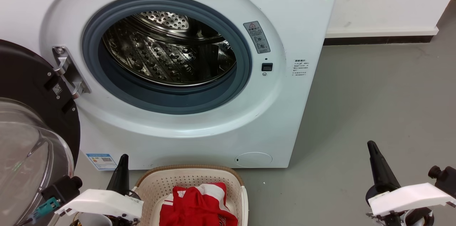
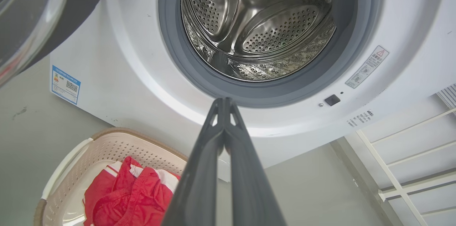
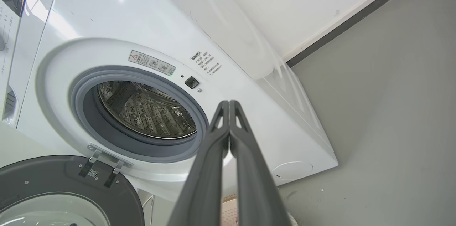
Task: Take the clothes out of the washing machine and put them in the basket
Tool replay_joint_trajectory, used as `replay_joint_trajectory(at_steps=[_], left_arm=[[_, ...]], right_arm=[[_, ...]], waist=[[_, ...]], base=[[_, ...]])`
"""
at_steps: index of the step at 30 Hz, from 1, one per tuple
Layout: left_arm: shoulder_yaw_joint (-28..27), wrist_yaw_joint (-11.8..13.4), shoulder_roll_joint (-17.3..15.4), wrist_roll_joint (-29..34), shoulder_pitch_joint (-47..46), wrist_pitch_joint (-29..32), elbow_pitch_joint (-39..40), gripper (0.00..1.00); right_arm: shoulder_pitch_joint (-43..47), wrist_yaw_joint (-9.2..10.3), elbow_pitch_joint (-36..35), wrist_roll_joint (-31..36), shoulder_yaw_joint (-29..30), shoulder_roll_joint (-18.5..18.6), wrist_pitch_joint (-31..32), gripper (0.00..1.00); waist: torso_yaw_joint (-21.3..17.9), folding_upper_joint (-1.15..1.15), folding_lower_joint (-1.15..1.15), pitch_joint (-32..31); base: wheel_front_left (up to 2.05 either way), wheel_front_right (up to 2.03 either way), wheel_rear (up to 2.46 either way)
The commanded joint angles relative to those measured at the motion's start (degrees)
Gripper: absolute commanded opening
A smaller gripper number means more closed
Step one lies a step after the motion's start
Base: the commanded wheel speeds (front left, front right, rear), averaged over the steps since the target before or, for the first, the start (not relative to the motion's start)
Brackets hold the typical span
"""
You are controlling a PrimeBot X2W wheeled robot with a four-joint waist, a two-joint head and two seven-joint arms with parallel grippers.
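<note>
Red-and-white clothes (image 1: 199, 204) are piled in the basket (image 1: 188, 167), seen at 6 o'clock in the head view. The basket is set on the floor (image 1: 374, 94) just in front of the washing machine (image 1: 292, 22). The door (image 1: 32, 87) is swung open at 9 o'clock, and the perforated steel drum (image 1: 167, 55) is exposed at 12. The left gripper (image 1: 123, 158) is held at 7 o'clock, just beside the basket's left rim, fingers pressed together with nothing clamped. The right gripper (image 1: 371, 144) is held at 4 o'clock, well apart from the basket, fingers likewise together on nothing.
</note>
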State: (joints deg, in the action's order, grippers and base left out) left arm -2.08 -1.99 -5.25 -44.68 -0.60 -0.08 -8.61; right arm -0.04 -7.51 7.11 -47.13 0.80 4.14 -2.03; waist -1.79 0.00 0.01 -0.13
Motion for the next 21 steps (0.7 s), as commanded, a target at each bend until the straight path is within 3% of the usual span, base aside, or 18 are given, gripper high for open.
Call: replay_joint_trajectory(at_steps=[1, 21], left_arm=[[-0.33, -0.25, -0.09, -1.52, -1.67, 0.23, 0.39, 0.0], [-1.66, -1.97, 0.7, -15.9, -3.04, 2.29, -1.41, 0.0]], right_arm=[[-1.48, 0.01, -0.33, -1.58, 0.16, 0.41, 0.14, 0.0], [-3.08, 0.01, 1.86, -15.93, 1.04, 0.58, 2.08, 0.0]], waist=[[0.02, 0.0, 0.0, 0.0], [0.44, 0.0, 0.0, 0.08]], base=[[0.0, 0.0, 0.0], [0.0, 0.0, 0.0]])
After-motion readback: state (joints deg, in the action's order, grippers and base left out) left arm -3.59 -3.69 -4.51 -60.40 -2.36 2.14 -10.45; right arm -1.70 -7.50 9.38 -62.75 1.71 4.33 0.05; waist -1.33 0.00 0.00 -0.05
